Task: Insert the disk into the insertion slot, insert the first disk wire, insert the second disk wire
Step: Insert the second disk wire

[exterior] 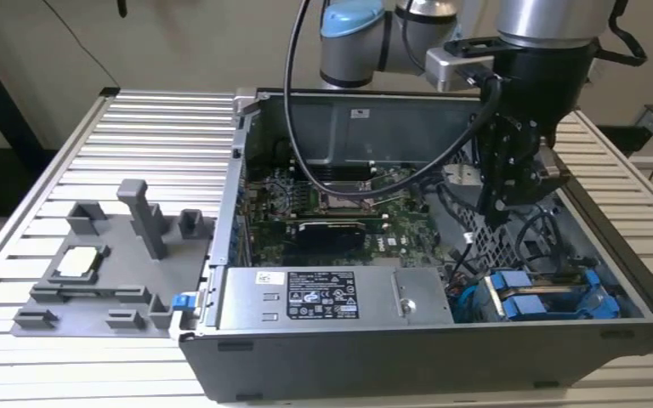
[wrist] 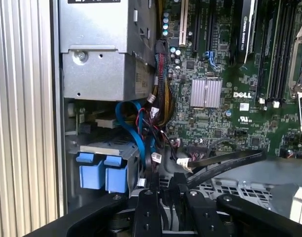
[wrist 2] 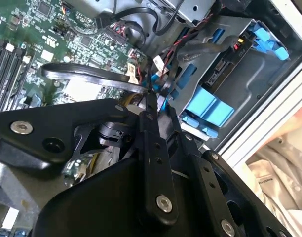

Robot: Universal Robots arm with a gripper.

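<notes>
My gripper (exterior: 495, 204) hangs inside the open computer case, just above and behind the drive cage. In both wrist views its black fingers (wrist 2: 150, 123) stand close together, still part open around the end of a flat black disk wire (wrist: 225, 162) that loops away over the green board (wrist 2: 87, 74). The insertion slot (exterior: 599, 285) is the grey sheet-metal cage at the case's front corner on the exterior view's right. Blue carrier ends (wrist: 101, 170) (wrist 2: 205, 106) stick out of it. The disk's body is hidden inside the cage.
A grey power-supply box (exterior: 303, 297) with a white sticker sits beside the cage. Blue and mixed loose cables (wrist: 141, 131) crowd the gap between them. The green motherboard (exterior: 338, 212) fills the case floor. A grey fixture (exterior: 111, 255) stands on the slatted table at the exterior view's left.
</notes>
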